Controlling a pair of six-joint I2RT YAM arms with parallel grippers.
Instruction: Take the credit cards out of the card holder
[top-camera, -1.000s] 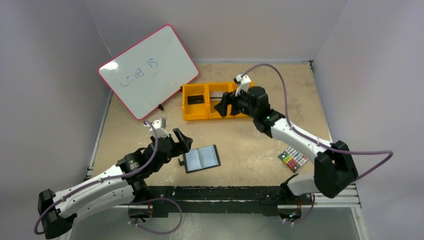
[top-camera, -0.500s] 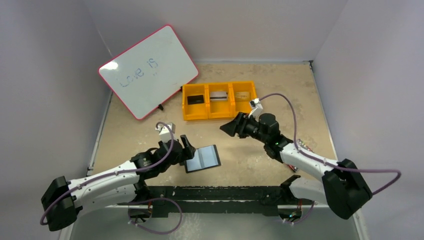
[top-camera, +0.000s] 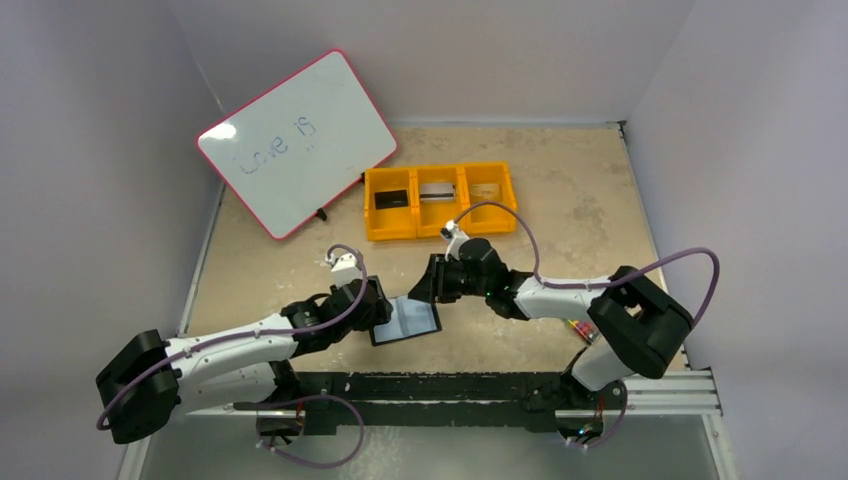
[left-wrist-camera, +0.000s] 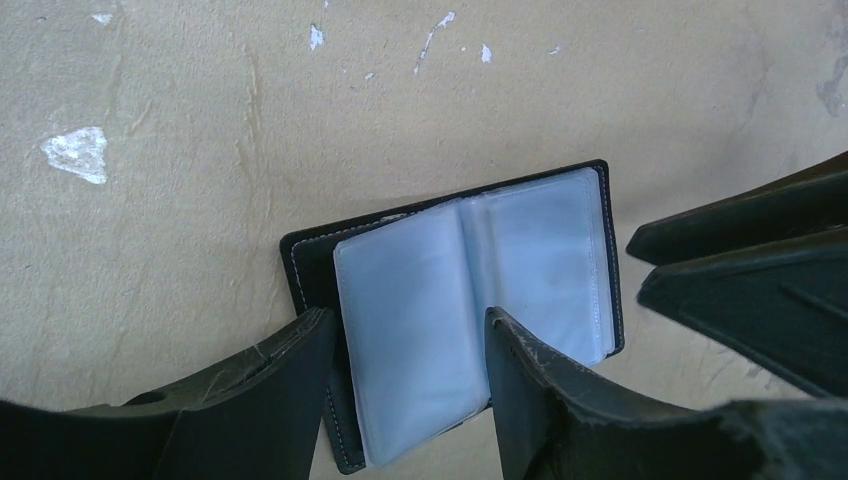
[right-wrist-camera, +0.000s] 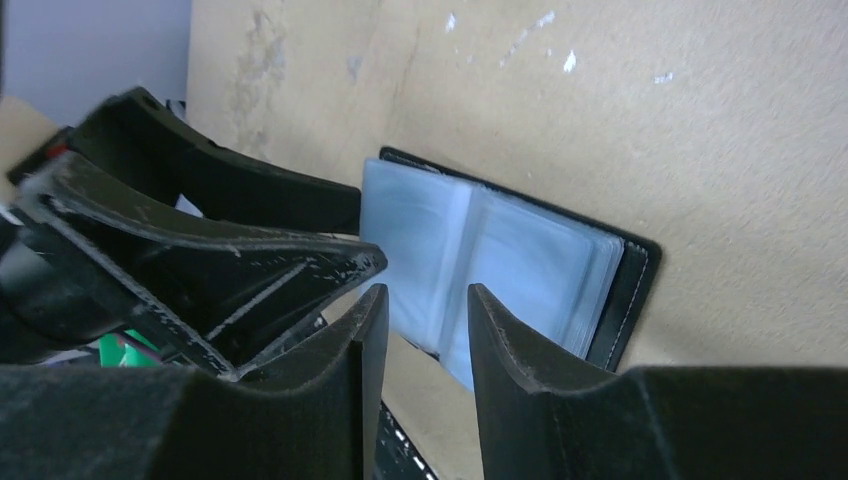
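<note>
The black card holder (top-camera: 408, 320) lies open on the table, its pale clear sleeves facing up (left-wrist-camera: 470, 300) (right-wrist-camera: 520, 270). No card shows in the sleeves that face up. My left gripper (top-camera: 375, 305) hovers at its left end, open, its fingers straddling the left sleeve page (left-wrist-camera: 408, 318). My right gripper (top-camera: 430, 283) is at the holder's far edge, open with a narrow gap and nothing between the fingers (right-wrist-camera: 427, 292). Three credit cards lie in the orange tray: a black one (top-camera: 392, 199), a silvery one (top-camera: 436, 192) and a tan one (top-camera: 485, 190).
The orange three-compartment tray (top-camera: 440, 232) stands behind the holder. A pink-rimmed whiteboard (top-camera: 297, 142) leans at the back left. A pack of coloured markers (top-camera: 580, 328) lies at the right, partly behind my right arm. The two grippers stand very near each other.
My right arm has swung from the tray down to the holder's far edge. My left gripper has come down over the holder's left end. Both pairs of jaws have narrowed.
</note>
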